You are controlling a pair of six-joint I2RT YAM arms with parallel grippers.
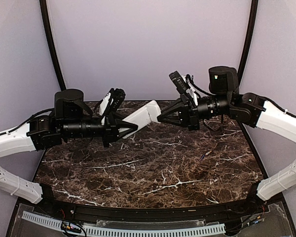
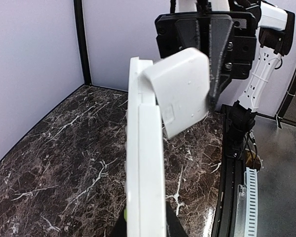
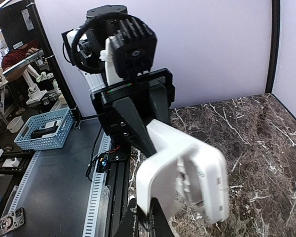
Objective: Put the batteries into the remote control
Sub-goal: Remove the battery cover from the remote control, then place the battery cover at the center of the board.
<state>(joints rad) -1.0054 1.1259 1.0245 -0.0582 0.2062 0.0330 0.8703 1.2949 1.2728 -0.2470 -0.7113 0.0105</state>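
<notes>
text: none legible | labels: none | numbers: none

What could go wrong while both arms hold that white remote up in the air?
1. The remote control hangs above the marble table, gripped by the left pincer and the right pincer; a slip could drop it onto the hard top.
2. If the arms pull unevenly, its plastic might twist or crack.
</notes>
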